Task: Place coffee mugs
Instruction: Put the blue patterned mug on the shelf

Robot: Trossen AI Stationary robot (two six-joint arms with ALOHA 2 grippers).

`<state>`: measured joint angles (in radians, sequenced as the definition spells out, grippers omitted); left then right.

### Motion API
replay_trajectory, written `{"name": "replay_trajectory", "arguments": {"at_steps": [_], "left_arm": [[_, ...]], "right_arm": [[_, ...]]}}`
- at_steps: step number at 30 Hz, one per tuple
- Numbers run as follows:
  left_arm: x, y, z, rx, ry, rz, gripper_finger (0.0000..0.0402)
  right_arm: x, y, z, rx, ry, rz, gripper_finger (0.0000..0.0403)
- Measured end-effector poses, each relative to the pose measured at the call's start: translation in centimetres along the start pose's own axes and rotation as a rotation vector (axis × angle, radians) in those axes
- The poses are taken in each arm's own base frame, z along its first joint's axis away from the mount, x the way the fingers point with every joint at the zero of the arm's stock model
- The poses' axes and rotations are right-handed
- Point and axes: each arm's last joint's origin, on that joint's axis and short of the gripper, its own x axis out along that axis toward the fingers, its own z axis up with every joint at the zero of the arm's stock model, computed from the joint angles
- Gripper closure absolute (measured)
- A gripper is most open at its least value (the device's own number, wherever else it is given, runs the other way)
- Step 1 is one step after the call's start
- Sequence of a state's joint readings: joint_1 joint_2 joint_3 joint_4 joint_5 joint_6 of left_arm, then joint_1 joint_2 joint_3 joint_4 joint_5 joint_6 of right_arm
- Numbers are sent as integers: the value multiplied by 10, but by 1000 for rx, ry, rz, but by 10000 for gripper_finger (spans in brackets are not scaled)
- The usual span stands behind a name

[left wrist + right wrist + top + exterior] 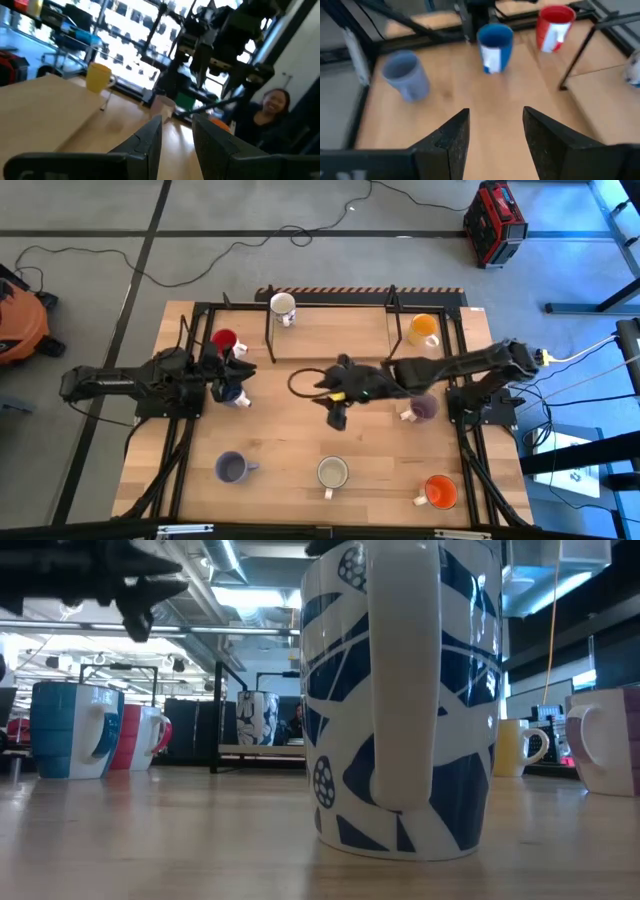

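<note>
Several coffee mugs stand upright on their bases on the wooden table [300,435]. They are red [224,340], blue [232,393], white [283,307], yellow-orange [423,330], lavender [423,408], orange [440,492], cream [332,473] and a second lavender [232,468]. My left gripper [245,365] hovers open at the table's left, just above and beside the blue mug, with nothing between its fingers [177,135]. My right gripper [335,415] hangs open over the table's middle, tilted down toward the blue mug [495,47] and red mug [554,27], also holding nothing [495,130].
A black metal frame [270,330] with upright bars borders the table's far part and sides. In the low view the cream mug, patterned in blue [400,700], fills the foreground. A person [270,110] sits beyond the table's right side. A black cable [300,380] loops from my right gripper above the table's middle.
</note>
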<state>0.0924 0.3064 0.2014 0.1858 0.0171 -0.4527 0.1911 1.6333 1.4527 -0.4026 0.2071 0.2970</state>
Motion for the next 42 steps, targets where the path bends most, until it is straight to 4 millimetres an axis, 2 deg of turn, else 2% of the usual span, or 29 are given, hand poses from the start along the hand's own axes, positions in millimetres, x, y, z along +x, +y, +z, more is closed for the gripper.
{"name": "replay_trajectory", "arguments": {"at_steps": [5,11,17,20,27,33,42], "left_arm": [[21,-19,3,40,186,-49,299],[52,-50,1,64,310,-54,299],[87,-85,-4,86,384,-43,299],[102,-103,-8,72,420,-65,299],[124,-143,-19,43,446,-84,299],[146,-170,-45,73,498,-91,299],[206,-194,-65,109,795,78,299]], "right_arm": [[-6,23,-36,64,57,48,231],[-19,66,-66,88,128,147,231],[-55,115,-90,138,147,235,231],[-62,133,-106,121,141,218,231],[-62,161,-126,93,130,273,231],[-61,175,-144,116,169,285,231],[-78,189,-169,279,275,260,231]]}}
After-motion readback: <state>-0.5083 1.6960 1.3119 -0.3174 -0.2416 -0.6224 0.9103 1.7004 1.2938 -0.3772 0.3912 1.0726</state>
